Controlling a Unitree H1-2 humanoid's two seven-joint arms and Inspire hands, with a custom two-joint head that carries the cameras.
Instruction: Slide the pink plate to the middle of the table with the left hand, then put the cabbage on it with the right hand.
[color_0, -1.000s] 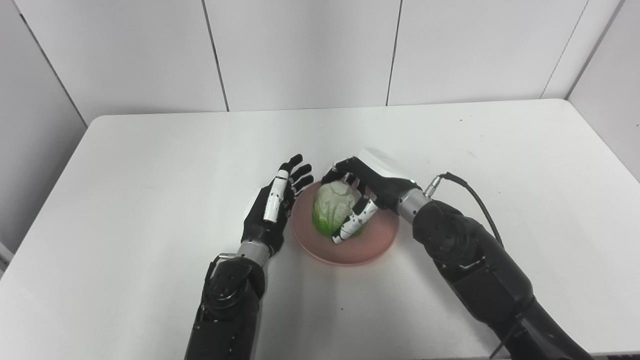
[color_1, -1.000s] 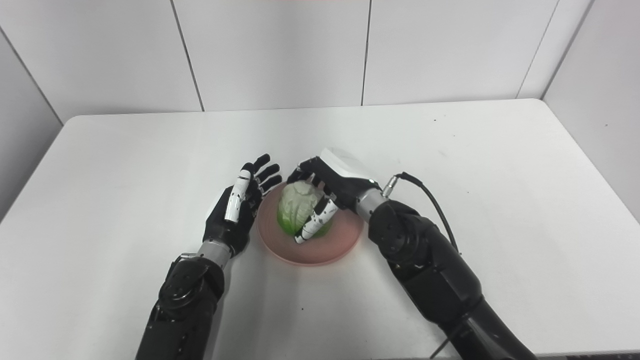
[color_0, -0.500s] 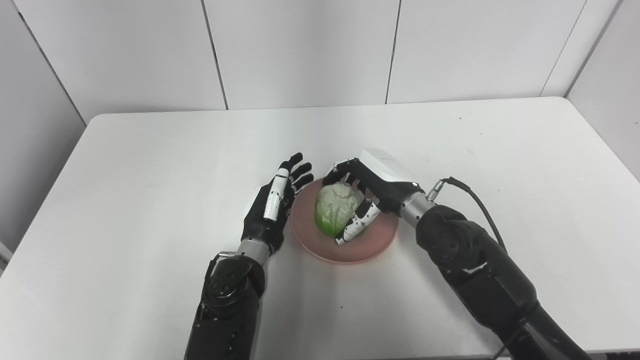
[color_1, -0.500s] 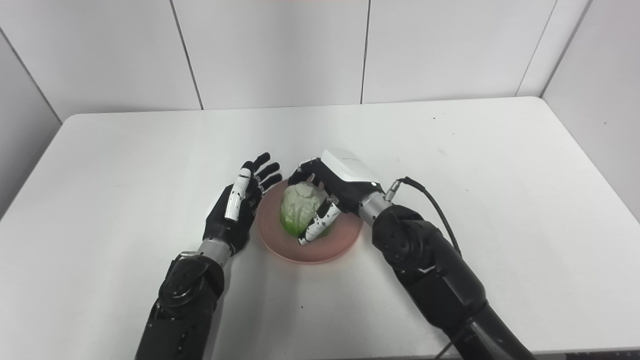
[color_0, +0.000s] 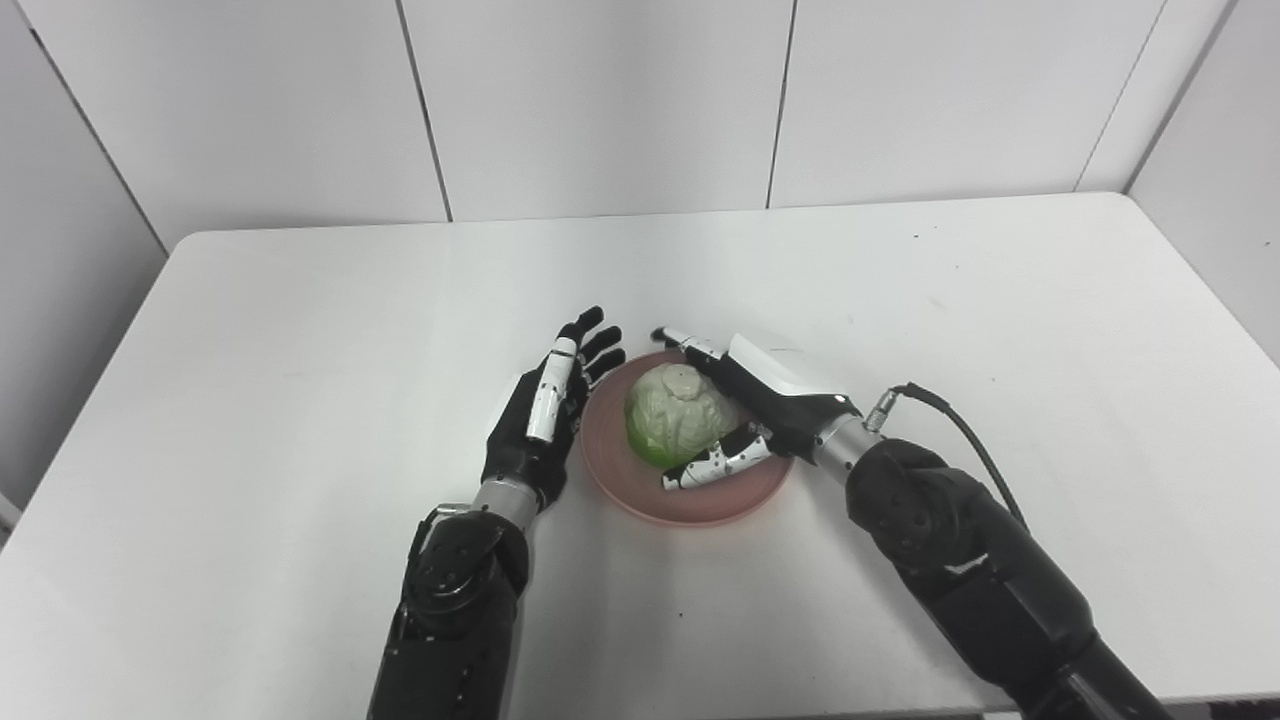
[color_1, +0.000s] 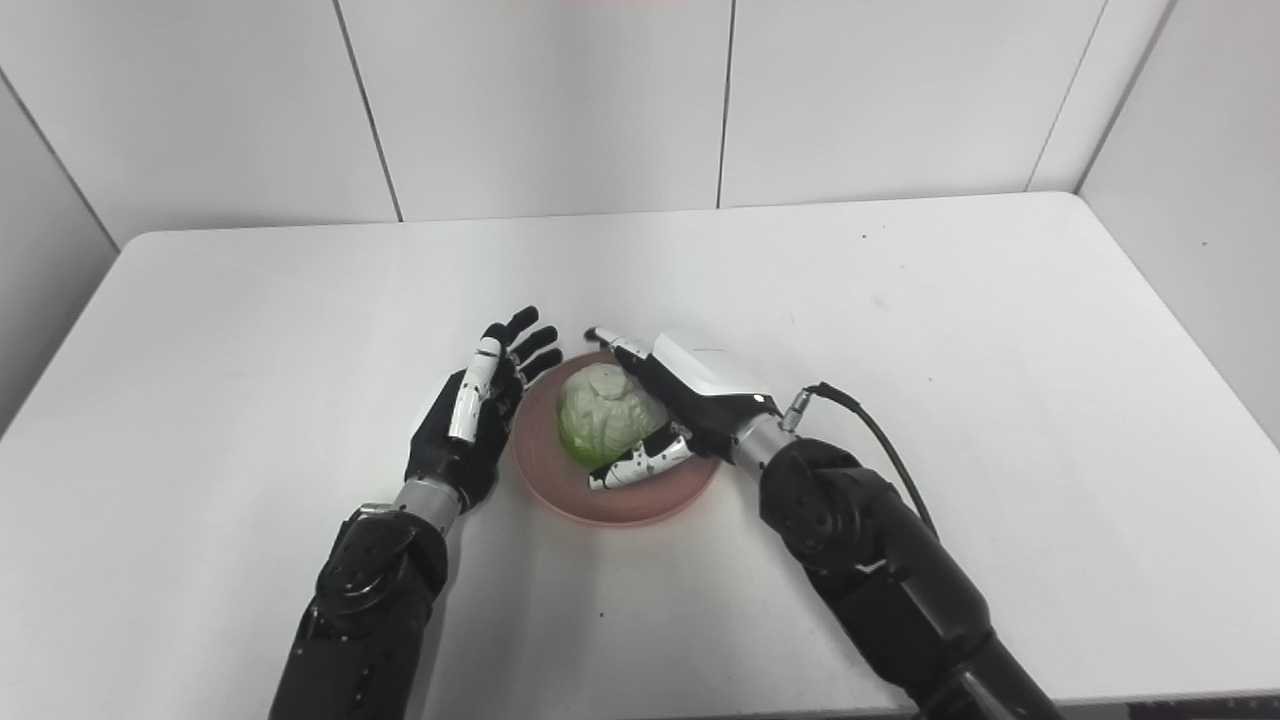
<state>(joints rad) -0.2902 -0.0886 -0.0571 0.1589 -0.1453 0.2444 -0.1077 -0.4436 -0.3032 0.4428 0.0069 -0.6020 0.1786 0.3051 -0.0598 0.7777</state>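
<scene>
Cabbage (color_0: 678, 426): sitting on the pink plate, pale leafy top facing up and the green side turned toward the near left.
Plate (color_0: 740, 495): lying flat on the white table (color_0: 300, 330), near the middle and a little toward the front edge.
Right hand (color_0: 745, 400): reaching in over the plate's right side, fingers spread apart and not clasping anything; the fingers (color_0: 690, 345) are stretching past the far side of the cabbage while the thumb (color_0: 715, 465) is lying along its near side, just beside it. Whether any of them is touching the cabbage cannot be told.
Left hand (color_0: 540, 420): resting edge-on just beside the plate's left rim, palm facing the plate, fingers extended and holding nothing.
Arms: both coming in from the bottom edge, one on each side of the plate.
Cable (color_0: 960, 425): looping out from the right wrist over the table.
</scene>
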